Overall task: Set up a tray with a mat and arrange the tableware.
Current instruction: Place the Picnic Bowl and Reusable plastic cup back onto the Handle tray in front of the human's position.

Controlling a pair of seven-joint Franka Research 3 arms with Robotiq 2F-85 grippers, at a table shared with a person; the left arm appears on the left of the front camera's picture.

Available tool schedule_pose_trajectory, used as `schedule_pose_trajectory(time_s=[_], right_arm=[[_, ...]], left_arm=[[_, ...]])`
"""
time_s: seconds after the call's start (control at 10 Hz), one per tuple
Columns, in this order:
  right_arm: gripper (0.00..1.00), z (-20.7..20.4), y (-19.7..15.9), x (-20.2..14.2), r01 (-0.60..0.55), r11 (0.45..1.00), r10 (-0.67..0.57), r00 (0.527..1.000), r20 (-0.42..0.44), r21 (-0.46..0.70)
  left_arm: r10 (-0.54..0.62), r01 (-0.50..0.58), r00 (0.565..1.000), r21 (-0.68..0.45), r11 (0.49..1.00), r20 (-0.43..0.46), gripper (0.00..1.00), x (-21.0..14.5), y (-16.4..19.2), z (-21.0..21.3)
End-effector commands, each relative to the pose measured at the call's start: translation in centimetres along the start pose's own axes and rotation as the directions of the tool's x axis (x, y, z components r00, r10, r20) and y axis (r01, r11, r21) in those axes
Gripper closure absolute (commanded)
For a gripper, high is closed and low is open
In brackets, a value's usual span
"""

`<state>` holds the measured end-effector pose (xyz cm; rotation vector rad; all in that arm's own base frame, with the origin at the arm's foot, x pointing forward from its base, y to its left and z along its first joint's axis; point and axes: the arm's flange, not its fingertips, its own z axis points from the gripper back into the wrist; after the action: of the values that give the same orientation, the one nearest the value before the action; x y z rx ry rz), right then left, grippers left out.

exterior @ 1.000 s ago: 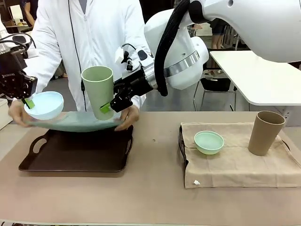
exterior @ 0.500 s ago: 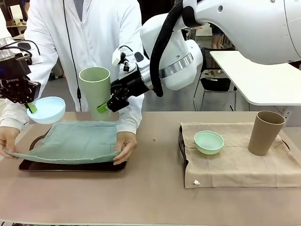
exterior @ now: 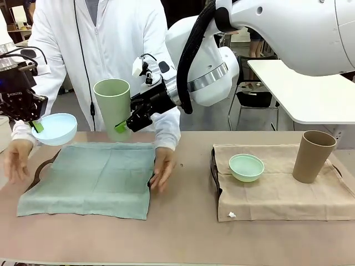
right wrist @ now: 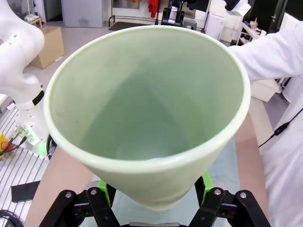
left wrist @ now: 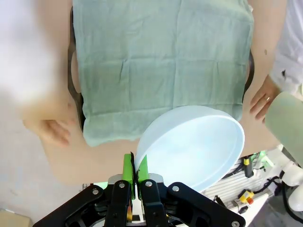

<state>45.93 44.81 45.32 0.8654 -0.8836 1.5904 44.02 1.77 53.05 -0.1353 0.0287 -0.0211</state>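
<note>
A: Sage-green cloth mat (exterior: pixel 91 179) lies spread over the dark tray (exterior: pixel 40 167) on the bench (exterior: pixel 183 238); a person's hands (exterior: pixel 163 168) rest at its two sides.

B: And the claws?

A: Left claw (left wrist: pixel 135 169) is clenched on the light blue bowl's (exterior: pixel 54 128) rim, above the mat's far left corner; right claw (exterior: pixel 127 124) grasps the pale green cup (exterior: pixel 113 108) upright over the far edge; mint green bowl (exterior: pixel 246 167) and brown cup (exterior: pixel 313 156) stand on the beige cloth (exterior: pixel 277 194).
</note>
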Motion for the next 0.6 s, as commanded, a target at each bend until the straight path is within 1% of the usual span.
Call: schedule_pose_trajectory(time_s=[0.0,0.5], right_arm=[[1.0,0.05,-0.02,0.21,-0.008,1.0,0.008,1.0,0.001,0.009],[1.0,0.05,-0.02,0.21,-0.008,1.0,0.008,1.0,0.001,0.009]], left_arm=[[-0.006,0.006,1.0,0.013,1.0,0.004,1.0,-0.06,0.0,0.19],[-0.006,0.006,1.0,0.013,1.0,0.004,1.0,-0.06,0.0,0.19]])
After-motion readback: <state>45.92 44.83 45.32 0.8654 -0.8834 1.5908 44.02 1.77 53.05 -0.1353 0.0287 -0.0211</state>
